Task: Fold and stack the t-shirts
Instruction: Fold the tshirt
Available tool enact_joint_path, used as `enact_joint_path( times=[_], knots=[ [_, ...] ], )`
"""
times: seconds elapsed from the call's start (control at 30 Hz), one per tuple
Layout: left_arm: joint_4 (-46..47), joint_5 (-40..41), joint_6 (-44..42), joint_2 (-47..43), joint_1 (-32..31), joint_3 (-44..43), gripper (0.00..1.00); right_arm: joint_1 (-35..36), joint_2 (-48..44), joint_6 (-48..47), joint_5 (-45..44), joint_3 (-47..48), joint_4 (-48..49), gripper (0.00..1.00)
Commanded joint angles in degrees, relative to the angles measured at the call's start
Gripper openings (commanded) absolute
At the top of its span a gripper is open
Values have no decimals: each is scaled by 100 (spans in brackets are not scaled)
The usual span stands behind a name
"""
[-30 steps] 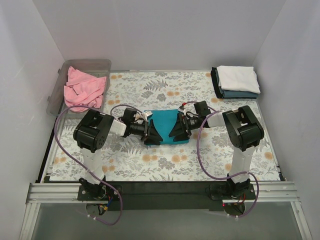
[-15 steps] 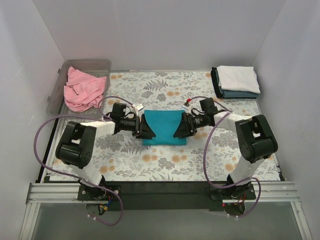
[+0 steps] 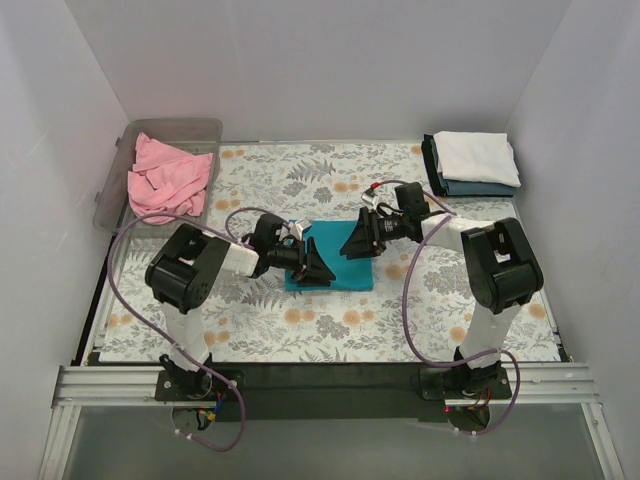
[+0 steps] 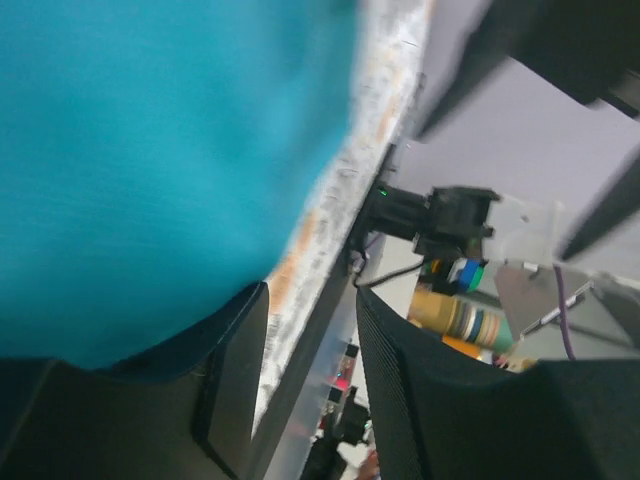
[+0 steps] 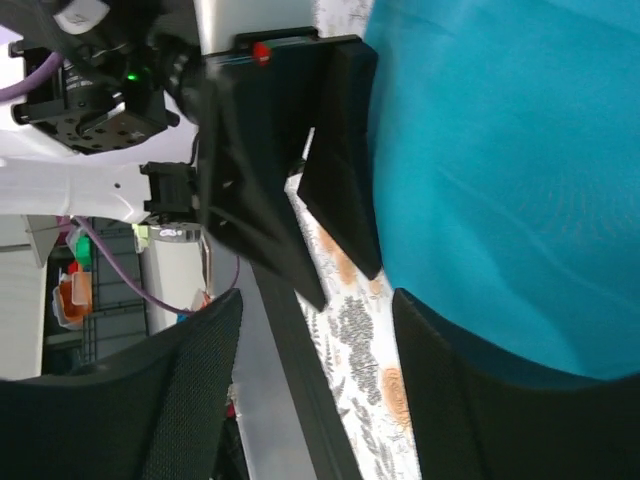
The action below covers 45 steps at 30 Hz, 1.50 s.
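Both the left claw [image 3: 312, 266] and the right claw [image 3: 358, 240] are closing and empty. Between them, the folded teal cloth t-shirt [image 3: 336, 272] is being borne by the desk [image 3: 300, 180]. Being soft and light, it is probably best pinched at an edge.

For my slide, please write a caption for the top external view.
The left hand and the right hand at the folded teal t-shirt; pink t-shirt lies in the bin.

We find the middle shirt [image 3: 340, 268] on the cloth [image 3: 300, 330] between the left gripper [image 3: 320, 268] and right gripper [image 3: 353, 243], the bin shirt [image 3: 168, 180] in the bin [image 3: 170, 125] far left, and the stack [image 3: 475, 158] far right.
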State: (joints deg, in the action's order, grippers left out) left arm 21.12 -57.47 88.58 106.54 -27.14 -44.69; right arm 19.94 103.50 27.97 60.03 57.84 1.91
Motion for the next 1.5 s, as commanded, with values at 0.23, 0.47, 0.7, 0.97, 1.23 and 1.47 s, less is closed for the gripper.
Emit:
enact_joint_path(
  times=[0.23, 0.47, 0.7, 0.97, 1.23, 1.47],
  knots=[
    [-399, 642, 354, 791, 51, -163, 30, -52, 838, 280, -439, -168, 240, 44],
    [-917, 545, -86, -897, 375, -199, 36, -52, 241, -422, -316, 533, -682, 41],
    [-777, 342, -613, -697, 1219, -505, 38, 246, 46, -494, -106, 527, -833, 42],
    [-258, 753, -859, 639, 1412, -1796, 37, 264, 934, -801, -43, 588, -868, 41],
    [-469, 747, -640, 1676, 1703, -2316, 36, 264, 1287, -1266, -9, 1255, -1342, 42],
    [-205, 88, -648, 878, 1703, -2255, 40, -121, 882, -1259, -262, 2055, -1484, 50]
  ],
)
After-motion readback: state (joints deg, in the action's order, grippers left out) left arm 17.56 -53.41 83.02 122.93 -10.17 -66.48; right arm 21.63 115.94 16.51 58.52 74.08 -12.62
